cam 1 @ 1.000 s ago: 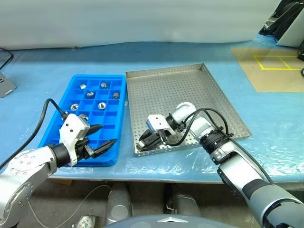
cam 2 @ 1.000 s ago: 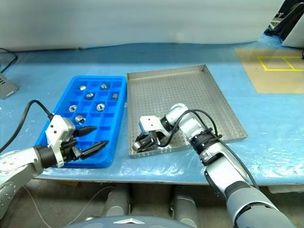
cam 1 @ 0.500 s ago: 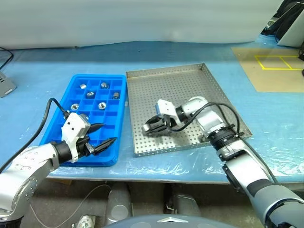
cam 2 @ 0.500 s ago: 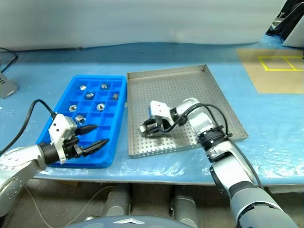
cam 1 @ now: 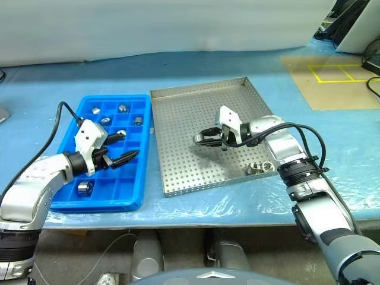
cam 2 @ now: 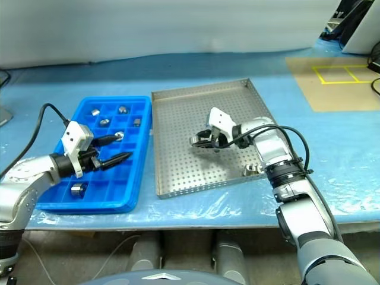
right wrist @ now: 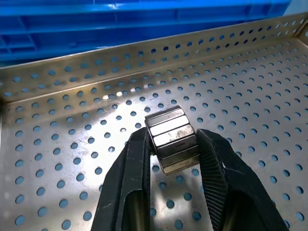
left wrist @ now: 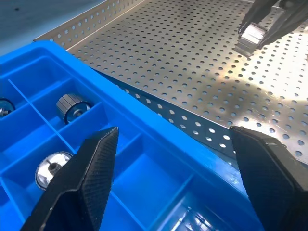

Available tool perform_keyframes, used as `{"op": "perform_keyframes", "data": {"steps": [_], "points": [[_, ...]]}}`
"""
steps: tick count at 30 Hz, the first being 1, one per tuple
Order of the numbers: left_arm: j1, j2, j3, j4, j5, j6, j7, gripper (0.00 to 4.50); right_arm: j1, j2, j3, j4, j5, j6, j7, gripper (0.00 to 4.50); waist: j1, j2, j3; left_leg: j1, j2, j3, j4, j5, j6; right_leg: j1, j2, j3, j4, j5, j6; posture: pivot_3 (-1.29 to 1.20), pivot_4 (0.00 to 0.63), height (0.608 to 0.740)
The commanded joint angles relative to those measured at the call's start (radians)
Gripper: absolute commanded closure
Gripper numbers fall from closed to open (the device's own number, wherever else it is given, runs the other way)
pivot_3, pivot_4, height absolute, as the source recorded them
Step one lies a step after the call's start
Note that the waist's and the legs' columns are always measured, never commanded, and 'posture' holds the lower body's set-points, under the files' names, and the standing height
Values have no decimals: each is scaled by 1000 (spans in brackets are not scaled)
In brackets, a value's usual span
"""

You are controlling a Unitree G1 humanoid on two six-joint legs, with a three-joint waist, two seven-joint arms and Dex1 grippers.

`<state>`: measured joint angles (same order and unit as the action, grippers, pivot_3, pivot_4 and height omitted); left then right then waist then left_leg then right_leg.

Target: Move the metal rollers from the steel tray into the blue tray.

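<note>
Now the right gripper [right wrist: 173, 149] pinches a small, hard, slick roller [right wrist: 172, 138] across its flats, above the steel tray [cam 1: 178, 154]; left gripper [cam 1: 122, 148] gapes wide at nine o'clock.

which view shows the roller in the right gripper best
The right wrist view: the held roller sits large and faceted, pinched by the right gripper. The eye views show it as a small bit at the gripper's tip, and the left wrist view catches it in a far corner.

Head stereo overhead; close wrist cameras
</note>
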<state>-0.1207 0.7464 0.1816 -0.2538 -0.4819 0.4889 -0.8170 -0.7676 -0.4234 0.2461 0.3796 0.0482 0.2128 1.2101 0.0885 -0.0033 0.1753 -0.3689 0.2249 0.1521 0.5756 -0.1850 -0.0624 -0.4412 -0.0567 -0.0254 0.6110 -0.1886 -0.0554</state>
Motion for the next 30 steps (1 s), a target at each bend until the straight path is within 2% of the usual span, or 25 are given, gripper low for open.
{"op": "perform_keyframes", "data": {"steps": [1, 9, 13, 19, 24, 30], "points": [[22, -8, 43, -36, 2, -4, 36, 613, -55, 52, 2, -35, 37, -26, 1, 3486, 0, 0, 0, 0, 0, 0, 0, 0, 0, 0, 0, 0, 0, 0, 0, 146, 150, 740], [204, -32, 182, -195, -36, 50, 138, 613, -173, 177, 29, 101, 42, -98, 62, 3486, 15, 0, 0, -1, 1, -1, 0, -1, 1, 0, 0, -1, 0, 0, 0, 297, 150, 740], [328, -72, 401, -304, -120, 118, 217, 613, -254, 297, 43, 248, 38, -169, 62, 3486, 17, -1, 1, -3, 1, -1, 0, -1, 1, -1, -1, -2, -1, 0, 0, 387, 150, 740], [512, -115, 577, -443, -161, 164, 259, 613, -347, 441, 41, 458, 5, -315, 11, 3486, 44, -1, 1, -4, 1, -3, -4, -1, 1, -2, -1, -4, -3, -1, -2, 502, 150, 740], [573, -158, 605, -525, -193, 181, 316, 613, -392, 500, 36, 607, -31, -418, -23, 3486, 92, 0, 1, -6, 2, -3, -7, -1, 1, -4, -1, -4, -5, -3, -3, 554, 150, 740], [587, -171, 581, -565, -210, 191, 357, 613, -418, 493, 33, 710, -86, -503, -74, 3486, 134, 0, 1, -5, 2, -4, -7, -1, 1, -4, -1, -3, -4, -3, -3, 563, 150, 740]]}}
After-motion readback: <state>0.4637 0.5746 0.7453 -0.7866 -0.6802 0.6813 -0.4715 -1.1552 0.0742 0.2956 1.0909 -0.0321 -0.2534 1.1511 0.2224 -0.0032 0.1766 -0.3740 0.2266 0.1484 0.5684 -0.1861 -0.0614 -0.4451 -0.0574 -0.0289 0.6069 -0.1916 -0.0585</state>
